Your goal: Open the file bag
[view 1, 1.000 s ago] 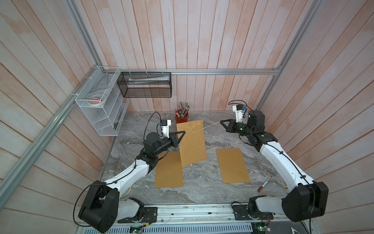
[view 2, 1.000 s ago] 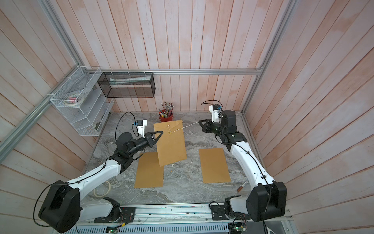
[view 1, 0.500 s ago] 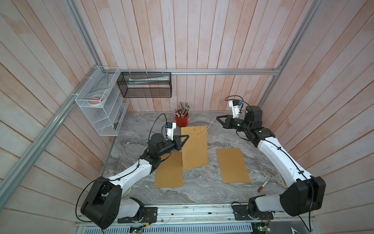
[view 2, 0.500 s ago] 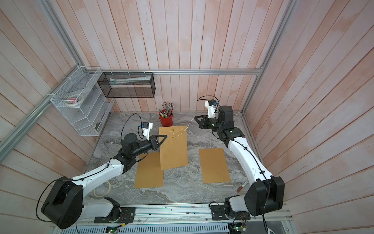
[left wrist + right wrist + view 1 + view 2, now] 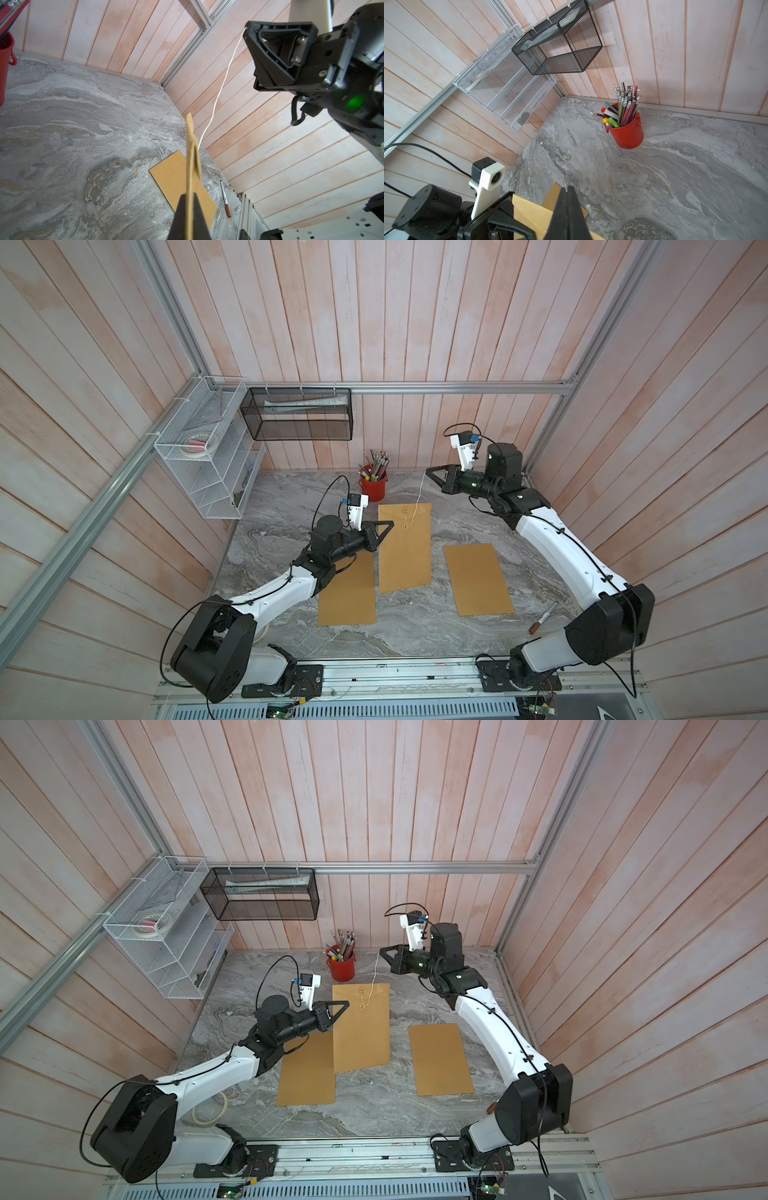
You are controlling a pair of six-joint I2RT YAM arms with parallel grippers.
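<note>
The file bag [image 5: 405,549] [image 5: 361,1029] is a brown envelope with two round clasps, held up off the table by its left edge. My left gripper [image 5: 388,526] [image 5: 344,1004] [image 5: 190,199] is shut on that edge. In the left wrist view I see the bag edge-on [image 5: 190,166], with its flap standing slightly away from the body. A white string [image 5: 419,493] [image 5: 374,973] [image 5: 220,89] runs from the clasps up to my right gripper [image 5: 428,470] [image 5: 382,950] [image 5: 566,188], which is shut on the string's end above the table's back.
Two more brown envelopes [image 5: 348,591] [image 5: 478,578] lie flat on the marble table. A red cup of pencils [image 5: 373,486] stands at the back. A marker [image 5: 542,617] lies near the right arm's base. White [image 5: 203,456] and black [image 5: 299,414] wire racks hang on the walls.
My right gripper has moved left and toward the back wall, and the string now climbs more steeply. The left gripper has shifted right, turning the bag squarer.
</note>
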